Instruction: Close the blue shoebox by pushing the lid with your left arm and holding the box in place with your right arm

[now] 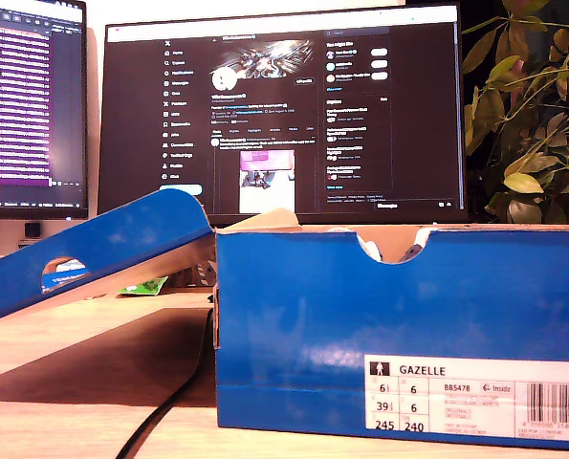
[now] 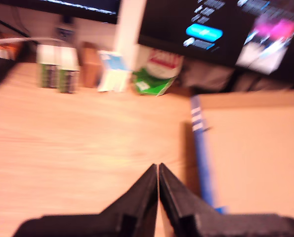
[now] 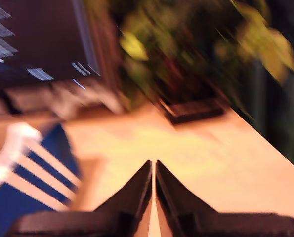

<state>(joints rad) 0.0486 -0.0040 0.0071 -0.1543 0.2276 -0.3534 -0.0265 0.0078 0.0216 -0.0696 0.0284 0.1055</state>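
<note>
Both grippers are pressed together, holding nothing. My first gripper (image 2: pixel 158 170) hangs over bare desk with the open lid (image 1: pixel 93 251) lying just beside it, its blue edge running away from me. My second gripper (image 3: pixel 153 168) has the striped shoebox (image 1: pixel 399 325) alongside. Only the exterior view shows the lid tilted up, hinged back.

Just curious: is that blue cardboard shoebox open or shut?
Open: the blue cardboard shoebox has its blue lid tilted back, away from the rim.

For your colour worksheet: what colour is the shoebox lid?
Blue, clearest in the exterior view: lid.
</note>
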